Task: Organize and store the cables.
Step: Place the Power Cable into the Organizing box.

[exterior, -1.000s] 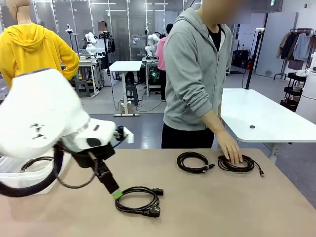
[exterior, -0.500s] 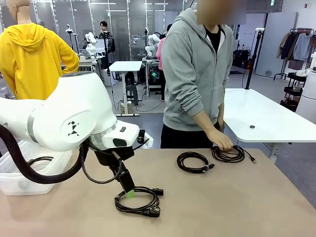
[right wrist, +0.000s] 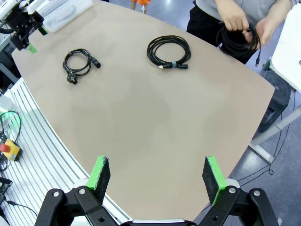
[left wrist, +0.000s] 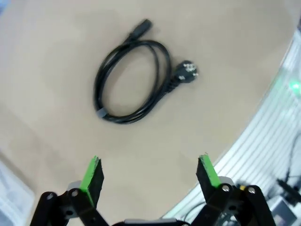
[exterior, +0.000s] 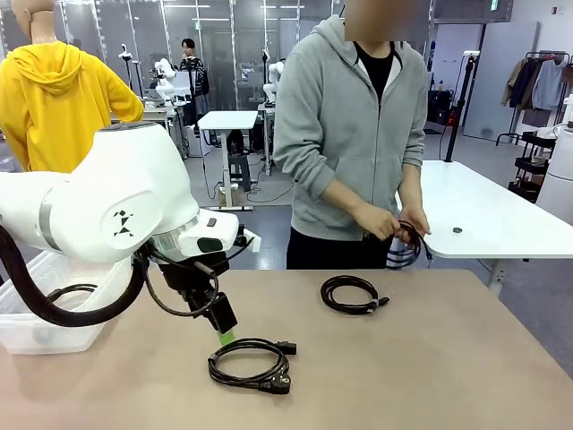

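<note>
One cable stored so far: plug cord and a second coil lie on the worktop, a third coil sits in the person's hands, and both arms' jaws stand spread, empty.

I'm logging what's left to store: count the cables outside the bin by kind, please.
Power cord with chunky plug: 1
Thin cable on the table: 1
Held cable in the person's hands: 1
Total: 3

White left arm, black hose looping under. Black left gripper, green pads. The person's in a grey hoodie.
</note>
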